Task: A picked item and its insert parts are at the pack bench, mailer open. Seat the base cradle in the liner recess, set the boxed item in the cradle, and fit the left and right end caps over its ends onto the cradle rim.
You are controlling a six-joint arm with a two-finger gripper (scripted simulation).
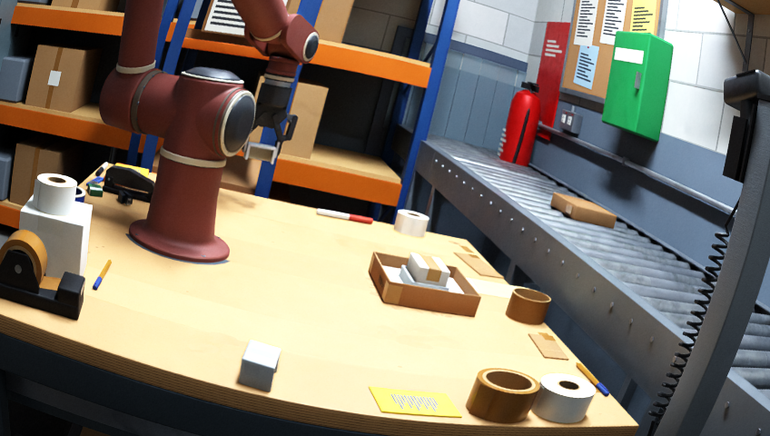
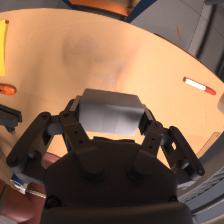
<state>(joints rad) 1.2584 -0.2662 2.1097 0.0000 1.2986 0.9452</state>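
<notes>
A pale grey end cap [image 1: 261,152] [image 2: 110,112] hangs high above the back of the bench, gripped by my closed gripper [image 1: 268,149] [image 2: 110,116] beside the arm's base. Far to the right the open brown mailer [image 1: 423,284] lies on the bench top. Inside it the white cradle [image 1: 427,281] sits in the liner, and the boxed item [image 1: 428,268], white with a brown band, rests in the cradle. A second grey end cap [image 1: 260,365] stands alone near the bench's front edge.
The roller conveyor [image 1: 594,237] runs along the right side, carrying a parcel [image 1: 583,209]. Tape rolls [image 1: 502,395] [image 1: 563,397] [image 1: 528,305], a yellow label [image 1: 414,402] and a white roll [image 1: 411,222] ring the mailer. A red-tipped marker [image 1: 344,216] [image 2: 199,86] lies behind, and a tape dispenser [image 1: 38,278] sits far left.
</notes>
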